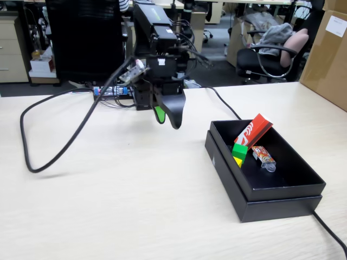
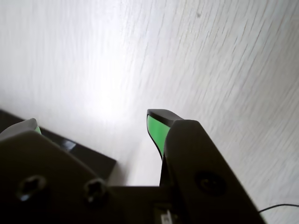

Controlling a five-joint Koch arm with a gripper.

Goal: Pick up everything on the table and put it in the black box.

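**Checking the table before the arm goes to rest**

Hanging above the table (image 1: pixel 108 206), the gripper (image 1: pixel 167 118) is well apart from the box (image 1: pixel 282 203) and carries nothing. In the wrist view its jaws stand apart, with bare wood between them, and the green pad (image 2: pixel 156 130) on one finger is uncovered.

The task things seem to be already inside the box. The red carton (image 1: pixel 254 130) leans tilted against the left wall, with its upper end above the rim. The green cube (image 1: pixel 239 149) and the yellow cube (image 1: pixel 238 161) sit just below it, touching each other near the same wall. A small orange wrapped item (image 1: pixel 263 155) lies beside them on the box floor.

In the fixed view I see no loose piece left on the table, only the black cable (image 1: pixel 49 157) that loops at the left. So I judge the task is almost finished, and the step in hand is to confirm and withdraw.

To do this well, the arm should first look over the wood near its base, because its own body hides that part. It should keep its height while it moves, so the fingers do not catch the cable. It should also stay away from the box, since a touch on the raised carton end could tip the carton out over the wall.
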